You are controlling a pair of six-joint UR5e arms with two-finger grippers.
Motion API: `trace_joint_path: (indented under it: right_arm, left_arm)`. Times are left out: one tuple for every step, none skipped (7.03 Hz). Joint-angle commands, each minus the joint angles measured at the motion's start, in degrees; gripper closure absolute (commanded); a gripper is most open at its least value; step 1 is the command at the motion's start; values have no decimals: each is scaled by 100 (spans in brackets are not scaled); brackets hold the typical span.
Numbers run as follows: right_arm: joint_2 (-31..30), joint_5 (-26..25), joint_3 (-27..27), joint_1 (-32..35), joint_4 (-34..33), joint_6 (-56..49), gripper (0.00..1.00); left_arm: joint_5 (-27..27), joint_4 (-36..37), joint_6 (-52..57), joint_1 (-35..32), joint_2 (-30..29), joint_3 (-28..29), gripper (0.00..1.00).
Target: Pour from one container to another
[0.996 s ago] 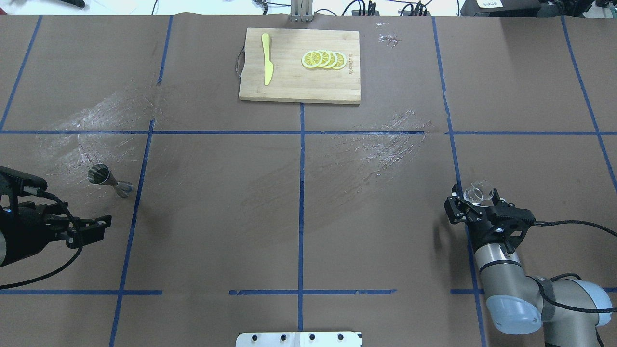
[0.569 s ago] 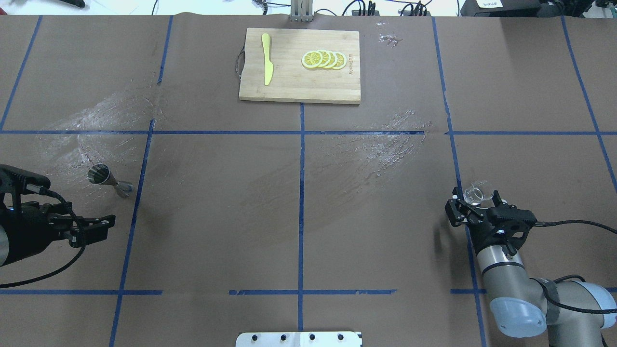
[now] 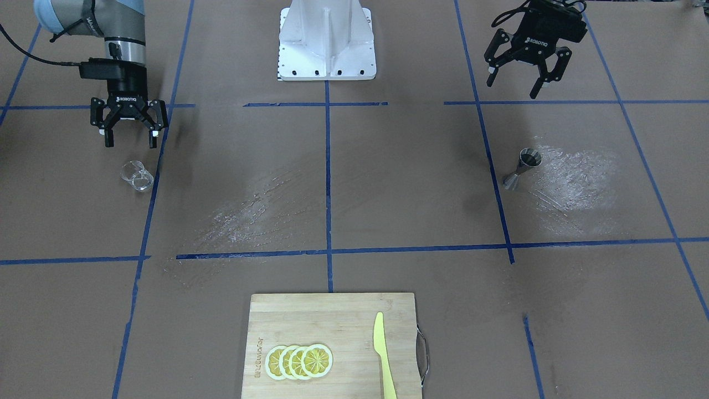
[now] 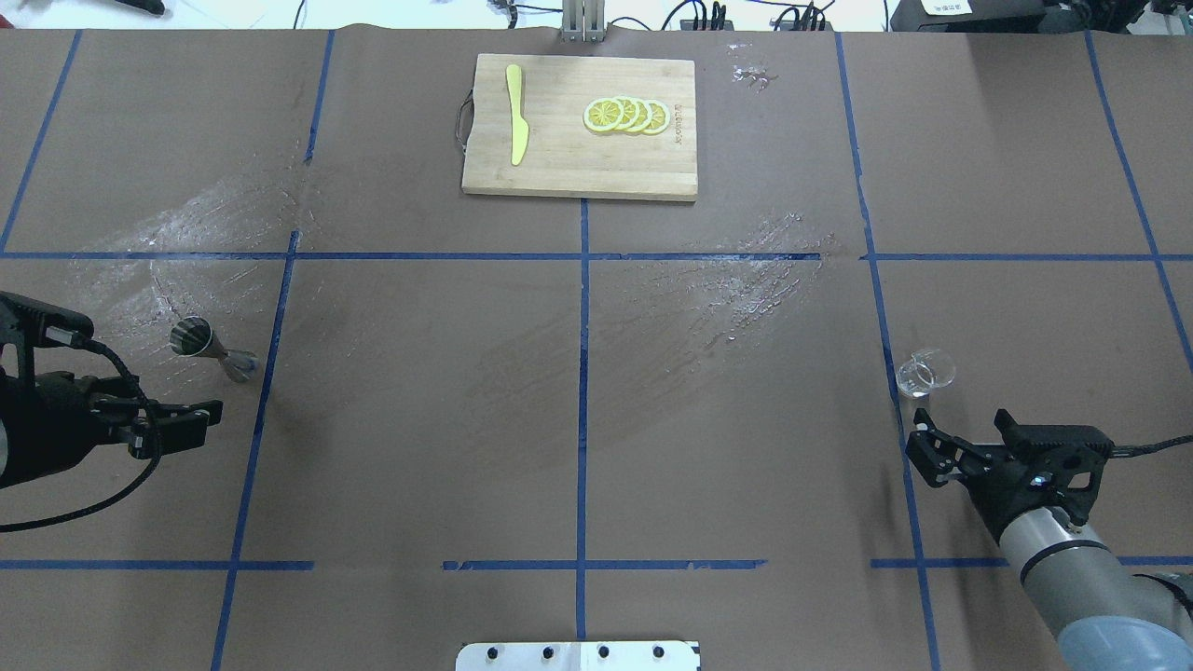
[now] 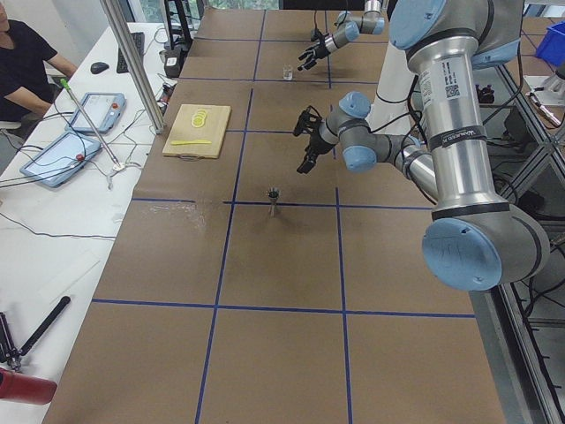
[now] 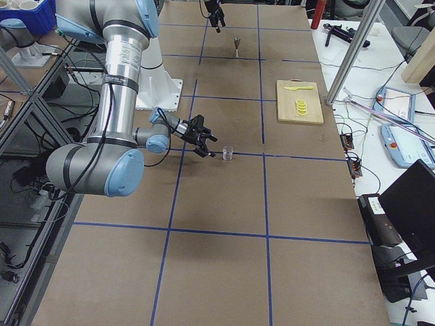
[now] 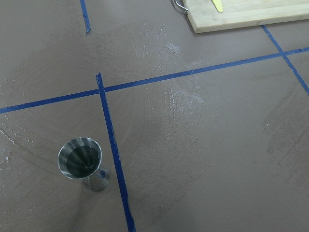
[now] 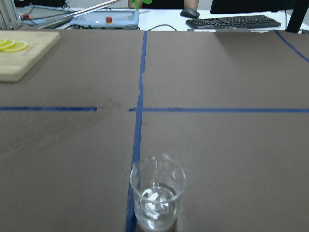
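On the table's point(image 4: 419, 391) right side, the glass point(image 4: 925, 372) stands upright at the edge of a blue tape line point(image 4: 879, 308). A little clear liquid lies in its bottom. The right gripper point(image 4: 962, 425) hangs near the glass on the robot's side of it. Its jaws are spread wide, hold nothing and do not touch the glass.

On the left side, the jigger point(image 4: 212, 347) stands upright just beside another tape line, on a whitish smeared patch. The left gripper point(image 3: 513, 87) hovers near it, also on the robot's side. Its jaws are wide, empty and apart from the jigger. Glass and jigger are well apart, at opposite sides of the table.

At the far edge, centre, a wooden board point(image 4: 559, 168) carries overlapping lemon slices point(image 4: 626, 115) and a yellow knife point(image 4: 515, 126), lying apart from each other.
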Motion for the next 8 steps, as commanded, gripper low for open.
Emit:
trace_joint_path:
  right_arm:
    - [-751, 1500, 1156, -117, -663, -103, 0]
    - [-755, 1900, 1703, -116, -1390, -121, 0]
    - [-738, 2217, 2109, -99, -1911, -139, 0]
    - [-712, 2516, 2513, -55, -2465, -182, 0]
    - [-581, 2937, 2822, 241, -2888, -487, 0]
    - [-284, 3576, 2860, 914, -3162, -1108, 0]
    - [-11, 4270, 2834, 1643, -3286, -1941, 0]
    - [427, 5052, 2799, 2485, -3723, -2750, 0]
  left_arm:
    - [-550, 1016, 360, -454, -598, -86, 0]
    - [-561, 1640, 501, -465, -897, -243, 0]
    - [-744, 2412, 815, -595, -1196, -470, 0]
    - [-1076, 3307, 1349, -1101, -1747, -560, 0]
    - [-1280, 3925, 1990, -1541, -2188, -526, 0]
    - [-1325, 4279, 2849, -1920, -2366, -439, 0]
    - [-1683, 4309, 3475, -2420, -2403, -203, 0]
    - [-2034, 4353, 4343, -3007, -2568, 148, 0]
